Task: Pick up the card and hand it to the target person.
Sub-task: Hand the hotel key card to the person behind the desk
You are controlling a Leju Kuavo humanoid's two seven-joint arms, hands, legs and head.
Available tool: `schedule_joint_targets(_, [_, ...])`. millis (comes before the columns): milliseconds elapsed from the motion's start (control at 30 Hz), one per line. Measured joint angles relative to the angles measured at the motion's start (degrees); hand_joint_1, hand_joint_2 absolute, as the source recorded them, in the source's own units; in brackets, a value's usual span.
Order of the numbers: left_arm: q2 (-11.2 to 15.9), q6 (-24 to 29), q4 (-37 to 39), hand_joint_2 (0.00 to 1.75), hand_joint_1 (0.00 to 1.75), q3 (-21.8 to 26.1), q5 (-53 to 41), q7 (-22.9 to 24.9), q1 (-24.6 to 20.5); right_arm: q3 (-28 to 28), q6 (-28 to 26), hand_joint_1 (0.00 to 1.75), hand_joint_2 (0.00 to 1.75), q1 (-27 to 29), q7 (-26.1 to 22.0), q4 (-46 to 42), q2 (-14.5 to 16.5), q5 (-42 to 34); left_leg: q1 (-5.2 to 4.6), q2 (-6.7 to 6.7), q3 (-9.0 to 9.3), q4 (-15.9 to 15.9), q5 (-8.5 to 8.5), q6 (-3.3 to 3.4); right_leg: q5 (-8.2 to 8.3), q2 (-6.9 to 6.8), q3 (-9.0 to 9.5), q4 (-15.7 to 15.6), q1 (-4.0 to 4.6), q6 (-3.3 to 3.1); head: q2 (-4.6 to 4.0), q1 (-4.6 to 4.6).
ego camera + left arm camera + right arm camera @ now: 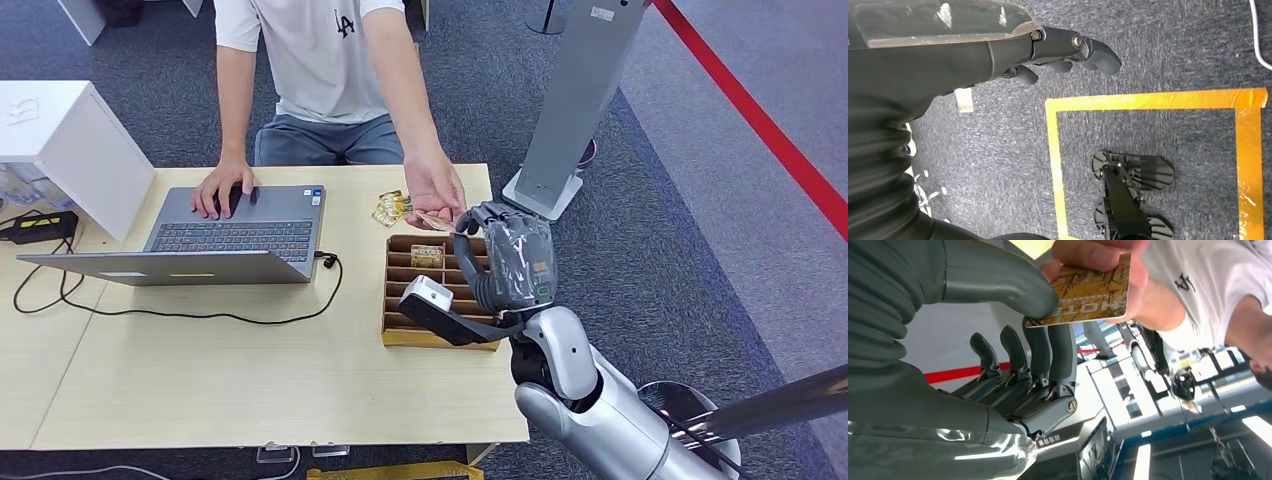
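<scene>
The right hand (998,340) pinches the card (1088,290) at its eight o'clock; the person's hand (432,190) grips it, so loosen gently.

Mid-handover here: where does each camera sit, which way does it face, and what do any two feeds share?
Head view: high on the body, looking down at the pale wooden table; silver right arm, right hand.
Left wrist view: behind the hanging left hand, facing grey carpet.
Right wrist view: behind the right hand, facing up.
Shared by head and right wrist: golden hotel card, person's hand.
</scene>
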Motion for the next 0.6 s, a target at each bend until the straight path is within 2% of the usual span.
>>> schedule_joint_targets(67, [0.0, -1.1, 0.0, 1.75, 0.0, 0.0, 0.1, 0.9, 0.0, -0.3, -1.2, 1.38, 1.75, 0.3, -1.0, -0.2, 0.0, 1.1, 0.0, 0.0, 0.0, 0.0, 0.0, 0.0, 0.0, 0.0, 0.0, 0.0, 0.0, 0.0, 0.0, 0.02])
schedule_joint_targets(100, [0.0, -1.7, 0.0, 1.75, 0.0, 0.0, 0.2, 1.6, 0.0, -0.5, -1.7, 1.12, 1.75, 0.5, -1.5, -0.3, -0.1, 1.7, 0.0, 0.0, 0.0, 0.0, 0.0, 0.0, 0.0, 0.0, 0.0, 0.0, 0.0, 0.0, 0.0, 0.02])
schedule_joint_targets(200, [0.0, -3.0, 0.0, 1.75, 0.0, 0.0, 0.4, 2.9, 0.0, -1.0, -2.6, 0.09, 1.75, 1.1, -2.2, -0.3, -0.1, 2.4, 0.0, 0.0, -0.02, 0.0, 0.0, 0.0, 0.0, 0.0, 0.0, 0.0, 0.0, 0.0, 0.0, 0.04])
schedule_joint_targets(233, [0.0, -3.3, 0.0, 1.75, 0.0, 0.0, 0.4, 3.0, 0.0, -1.1, -2.7, 0.01, 1.75, 1.2, -2.4, -0.2, -0.1, 2.4, 0.0, 0.0, -0.02, 0.0, 0.0, 0.0, 0.0, 0.0, 0.0, 0.0, 0.0, 0.0, 0.0, 0.05])
schedule_joint_targets(300, [0.0, -3.7, 0.0, 1.75, 0.0, 0.0, 0.3, 3.1, 0.0, -1.3, -3.0, 0.0, 1.75, 1.4, -2.7, -0.2, -0.1, 2.4, 0.0, 0.0, -0.02, 0.0, 0.0, 0.0, 0.0, 0.0, 0.0, 0.0, 0.0, 0.0, 0.0, 0.03])
schedule_joint_targets(433, [0.0, -2.7, 0.0, 0.0, 0.0, 0.0, 0.4, 3.3, 0.0, -1.7, -3.0, 0.0, 1.75, 1.8, -3.2, -0.2, -0.1, 2.3, 0.0, 0.0, -0.02, 0.0, 0.0, 0.0, 0.0, 0.0, 0.0, 0.0, 0.0, 0.0, 0.0, -0.02])
schedule_joint_targets(600, [0.0, -0.2, 0.0, 0.0, 0.0, 0.0, 0.5, 3.7, 0.0, -2.4, -4.0, 0.0, 1.75, 2.3, -3.5, -0.1, 0.0, 1.0, 0.0, 0.0, -0.01, 0.0, 0.0, 0.0, 0.0, -0.01, 0.0, 0.0, 0.0, 0.0, 0.0, -0.03])
